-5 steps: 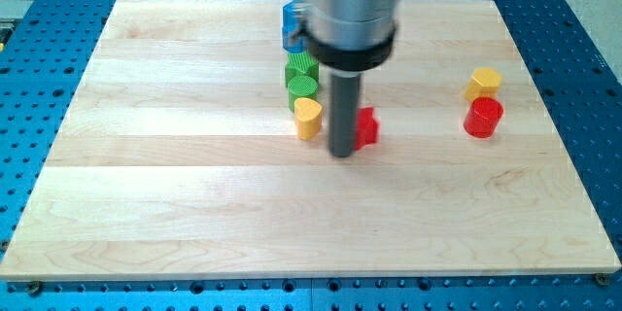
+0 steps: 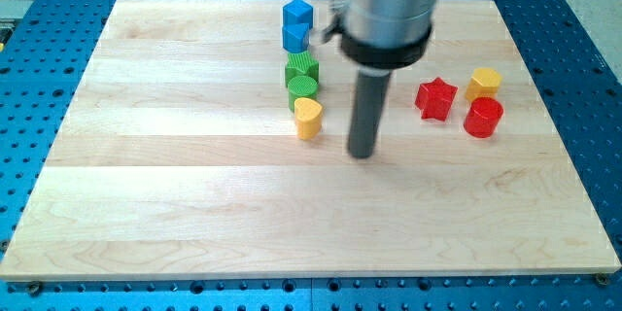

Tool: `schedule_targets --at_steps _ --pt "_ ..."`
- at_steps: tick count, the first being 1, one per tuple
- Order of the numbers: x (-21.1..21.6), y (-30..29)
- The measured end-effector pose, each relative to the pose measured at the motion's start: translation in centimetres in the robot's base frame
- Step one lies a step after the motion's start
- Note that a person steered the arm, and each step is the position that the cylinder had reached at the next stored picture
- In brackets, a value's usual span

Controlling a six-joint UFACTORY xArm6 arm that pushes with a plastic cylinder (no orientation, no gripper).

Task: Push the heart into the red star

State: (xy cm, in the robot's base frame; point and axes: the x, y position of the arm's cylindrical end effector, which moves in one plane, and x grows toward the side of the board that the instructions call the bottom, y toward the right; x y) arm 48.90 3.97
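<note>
A yellow heart block [image 2: 308, 118] stands near the middle of the wooden board. A red star block [image 2: 436, 98] stands well to the view's right of it, close beside a red cylinder [image 2: 483, 117] and a yellow hexagonal block [image 2: 484, 84]. My tip [image 2: 362, 154] touches the board between the heart and the star, a short way right of and slightly below the heart. It touches neither block.
Two green blocks [image 2: 302, 74] stand one behind the other just above the heart in the view. Two blue blocks [image 2: 296, 23] stand further toward the view's top. The wooden board [image 2: 194, 204] lies on a blue perforated table.
The red star has gone from beside my rod to the view's right, next to the red cylinder. My tip has shifted slightly to the right. The heart has not moved.
</note>
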Motion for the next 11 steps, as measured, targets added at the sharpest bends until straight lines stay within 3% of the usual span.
schedule_targets --at_steps 1,2,3,4,6,7,8,9,11 --pt "-2.6 -7.4" --pt "-5.2 -6.4" --pt "-7.7 -14.6" --pt "-9.4 -10.4" --pt "-5.8 5.0" --pt "-4.3 5.0" --pt "-0.3 -0.6" --pt "0.5 3.6" --pt "-2.3 9.7"
